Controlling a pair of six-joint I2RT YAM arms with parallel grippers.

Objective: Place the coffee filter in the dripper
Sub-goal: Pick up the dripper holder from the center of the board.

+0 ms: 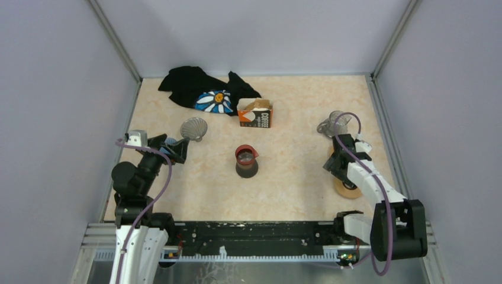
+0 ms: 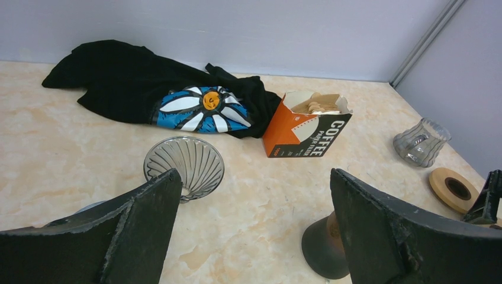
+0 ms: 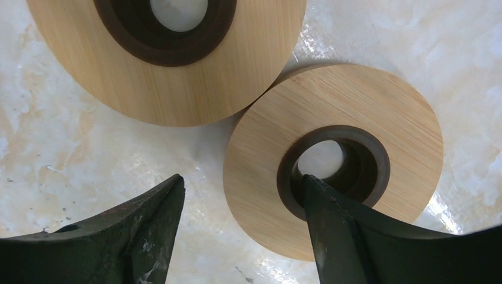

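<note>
Top external: dripper [image 1: 194,128] on marbled table [image 1: 296,195] between grey walls [image 1: 53,89].

This looks like a robotics lab test cell, not a kitchen. Plain lilac-grey panels [image 1: 59,89] wall in three sides of a marble-patterned table [image 1: 296,189], joined by aluminium posts [image 1: 115,38] running to the upper corners of the frame. Along the bottom edge a slotted metal rail [image 1: 254,234] carries the cabled left arm [image 1: 139,177] and right arm [image 1: 373,183]. The scattered coffee props, a filter box [image 1: 256,113] among them, seem staged.
</note>
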